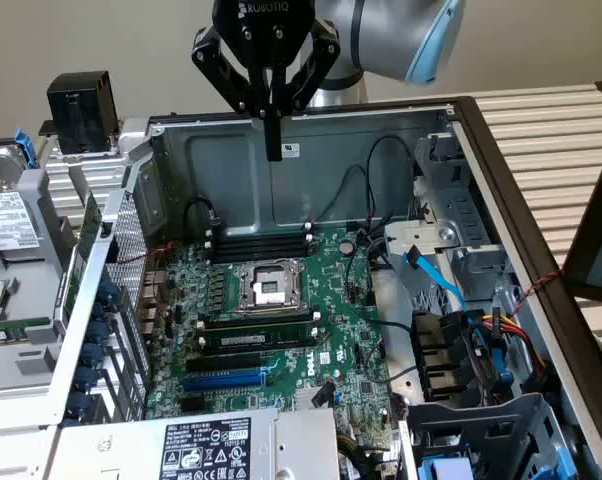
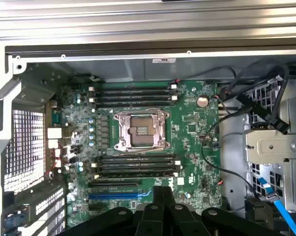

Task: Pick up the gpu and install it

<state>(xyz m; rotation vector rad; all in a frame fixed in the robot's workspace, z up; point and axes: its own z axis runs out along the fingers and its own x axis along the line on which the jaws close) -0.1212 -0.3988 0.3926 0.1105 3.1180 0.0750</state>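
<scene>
My gripper [image 1: 272, 148] hangs shut and empty above the far wall of the open computer case [image 1: 281, 175], over the back of the green motherboard [image 1: 331, 320]. In the wrist view the shut gripper [image 2: 162, 191] points down at the motherboard [image 2: 192, 128], near the blue expansion slot [image 2: 119, 195]. That blue slot [image 1: 226, 378] lies bare near the board's front edge. A narrow green board [image 1: 84, 245] stands on edge just outside the case's perforated wall, at the exterior view's left. I cannot tell whether it is the gpu.
Black RAM sticks [image 1: 256, 243] sit behind the bare CPU socket [image 1: 269, 285], and more lie in front of it. Cables and a drive cage [image 1: 461, 330] fill the case's right side. The power supply [image 1: 206, 445] is at the front. A black box [image 1: 79, 97] and loose parts lie left of the case.
</scene>
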